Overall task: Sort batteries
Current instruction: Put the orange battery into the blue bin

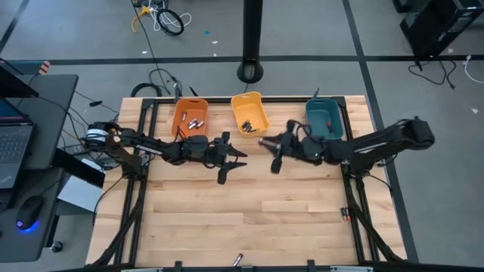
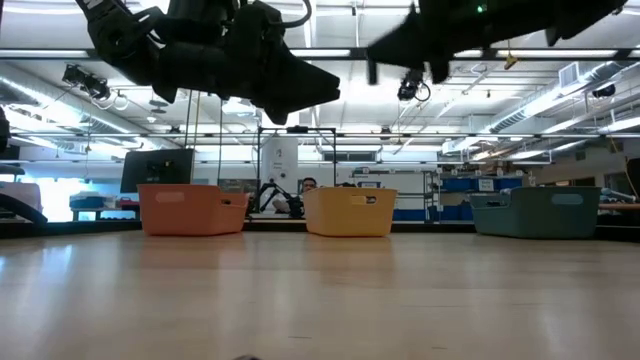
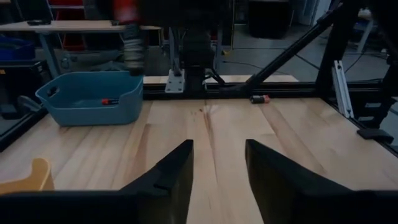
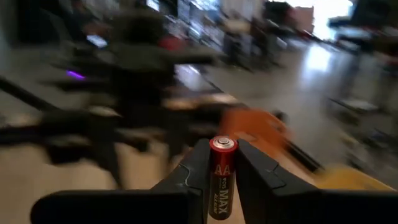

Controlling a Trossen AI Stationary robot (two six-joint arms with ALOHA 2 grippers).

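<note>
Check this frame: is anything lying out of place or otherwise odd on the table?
Yes. One battery lies alone at the table's near edge, far from the bins. Another battery rests by the frame rail at the right edge. The right gripper holds an AA battery.

You have a light butcher-block wooden table (image 1: 249,204) framed by black rails. Three plastic bins sit in a row along its far edge: an orange rectangular bin (image 1: 190,117), a yellow rectangular bin (image 1: 250,113), a teal rectangular bin (image 1: 326,118), each apart from the next. One small cylindrical battery (image 1: 237,260) lies at the near edge.
</note>
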